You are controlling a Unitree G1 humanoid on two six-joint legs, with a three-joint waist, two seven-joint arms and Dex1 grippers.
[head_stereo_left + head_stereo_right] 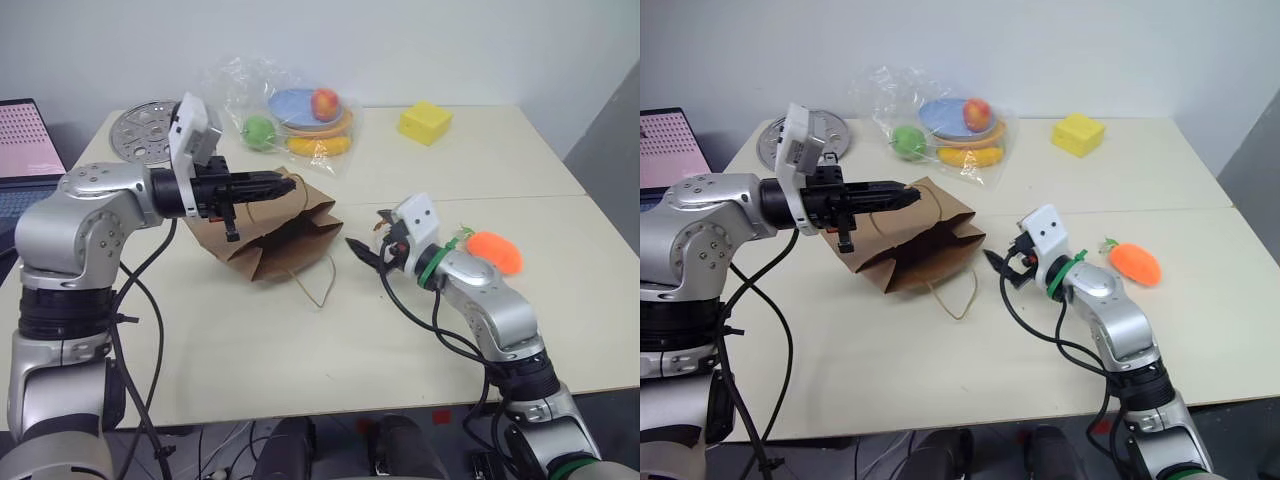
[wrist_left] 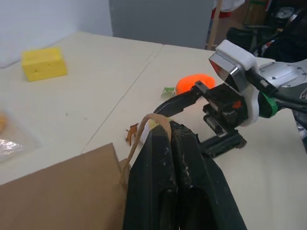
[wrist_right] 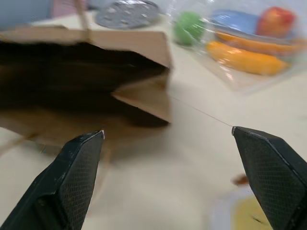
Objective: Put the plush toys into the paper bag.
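The paper bag (image 1: 270, 232) lies on its side on the surface (image 1: 250, 340), mouth toward the robot's right. The left tool (image 1: 290, 182) is clenched on one twine handle (image 2: 146, 125) at the bag's upper edge. The other handle (image 1: 318, 285) trails loose on the surface in front of the bag.

The right tool (image 1: 362, 250) is released, jaws wide apart, holding nothing. It hovers just beside the bag's mouth, pointing past the dark opening (image 3: 72, 81).

The orange carrot toy (image 1: 1135, 263) lies on the surface behind the right wrist, well apart from the bag.

At the far edge of the surface: a clear plastic bag of toy fruit and plates (image 1: 305, 118), a yellow block (image 1: 425, 122) and a round metal disc (image 1: 145, 128).
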